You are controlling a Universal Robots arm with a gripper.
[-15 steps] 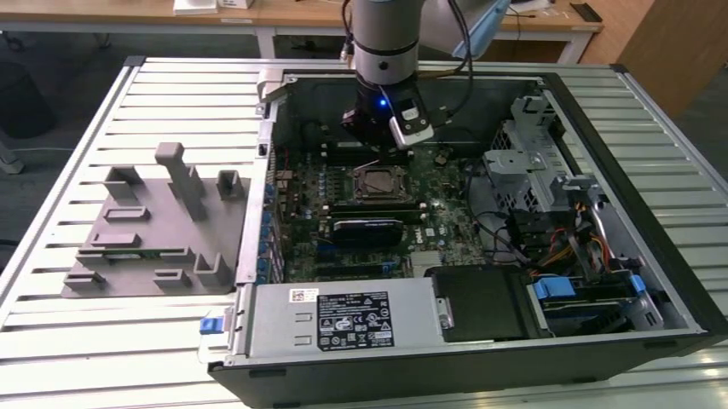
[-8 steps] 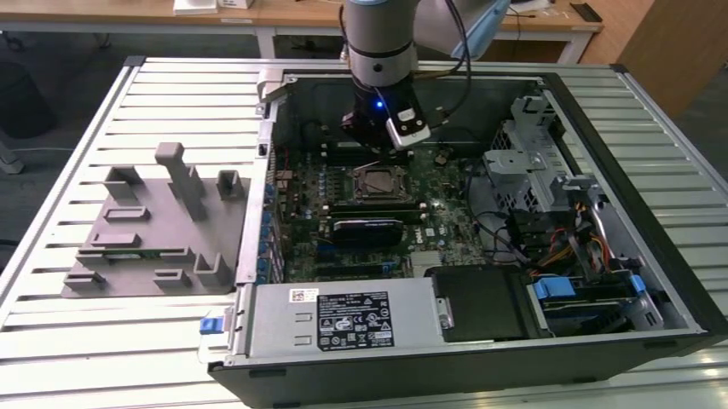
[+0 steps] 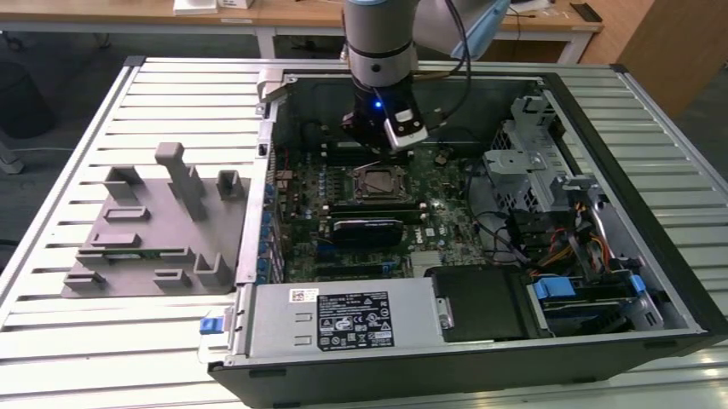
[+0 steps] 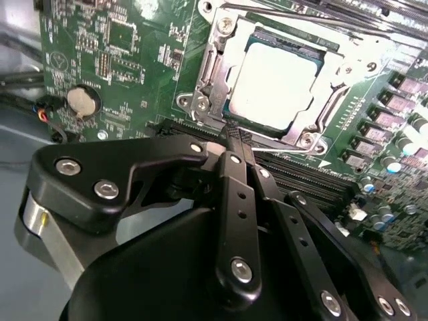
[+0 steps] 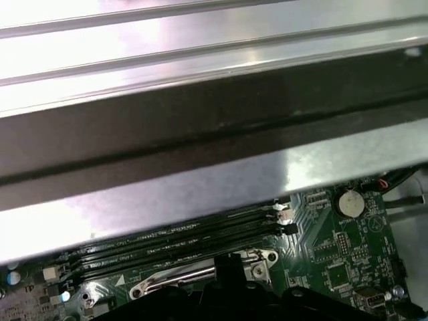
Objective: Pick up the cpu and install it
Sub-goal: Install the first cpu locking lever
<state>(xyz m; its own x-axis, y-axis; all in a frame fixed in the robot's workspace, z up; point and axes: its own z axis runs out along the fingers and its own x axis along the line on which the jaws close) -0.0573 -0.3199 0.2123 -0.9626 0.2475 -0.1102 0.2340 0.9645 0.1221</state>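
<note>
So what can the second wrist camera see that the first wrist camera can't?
In the second wrist view you see the cpu, a shiny square lying in its socket on the green motherboard, with the gripper close beside the socket, its fingers pressed together. In the first wrist view you see the computer case's grey metal wall and the long black memory slots. Both wrist views show the round silver coin battery and the green board.

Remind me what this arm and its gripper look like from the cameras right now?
The arm is a silver-grey cylindrical tube with a pale blue joint cap, black cables looping beside it and a blue light near the wrist. The gripper is matte black, built of hinged linkage bars dotted with silver screws.
</note>
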